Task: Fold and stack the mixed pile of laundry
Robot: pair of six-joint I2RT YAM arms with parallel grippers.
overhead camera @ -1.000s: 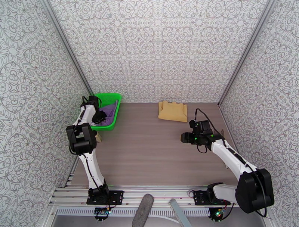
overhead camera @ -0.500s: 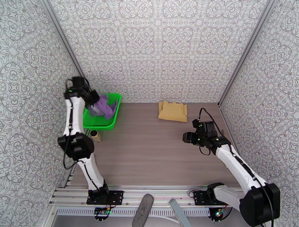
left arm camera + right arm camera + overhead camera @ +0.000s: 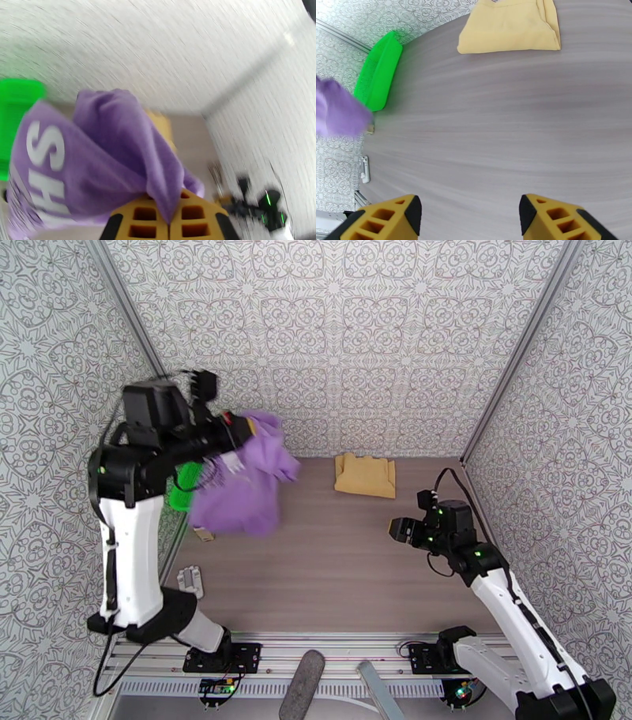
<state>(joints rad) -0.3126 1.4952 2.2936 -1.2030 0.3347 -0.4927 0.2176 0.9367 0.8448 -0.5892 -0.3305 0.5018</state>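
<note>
The purple T-shirt (image 3: 245, 481) with white lettering hangs in the air above the table's left side, its cloth pinched in my shut left gripper (image 3: 243, 429). In the left wrist view the purple T-shirt (image 3: 98, 158) drapes over the closed yellow fingers (image 3: 189, 221). The mustard-tan garment (image 3: 365, 474) lies folded at the back of the table, also seen as the mustard-tan garment (image 3: 511, 25) in the right wrist view. My right gripper (image 3: 399, 530) hovers open over the right half of the table with nothing between its fingers (image 3: 549, 215).
A green mesh basket (image 3: 186, 477) stands at the back left, mostly hidden behind the shirt and arm; the basket (image 3: 379, 73) lies left in the right wrist view. A small tan jar (image 3: 204, 534) sits near the left edge. Patterned walls close three sides.
My left arm has lifted the purple T-shirt out of the green basket and swung it up and right. The right arm has drawn slightly back and right, still open.
</note>
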